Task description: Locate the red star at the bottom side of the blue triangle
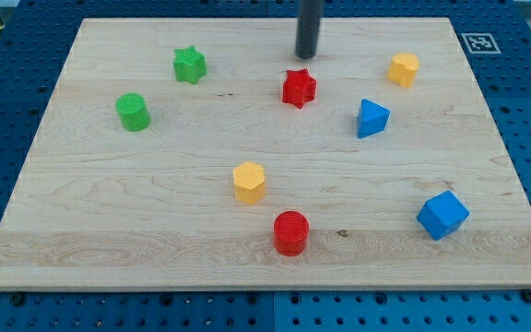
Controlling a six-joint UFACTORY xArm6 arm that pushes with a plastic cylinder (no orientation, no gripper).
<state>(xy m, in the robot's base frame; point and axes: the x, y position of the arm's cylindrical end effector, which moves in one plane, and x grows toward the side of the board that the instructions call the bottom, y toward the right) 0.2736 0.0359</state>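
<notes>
The red star [299, 88] lies on the wooden board [155, 231] near the top middle. The blue triangle [371, 118] lies to its right and slightly lower, well apart from it. My tip [306, 55] is just above the red star toward the view's top, slightly to the star's right, with a small gap between them.
A green star [190, 65] and a green cylinder [133, 112] sit at the left. A yellow block [404, 69] is at the top right. A yellow hexagon [249, 182], a red cylinder [291, 232] and a blue cube [442, 215] lie lower down.
</notes>
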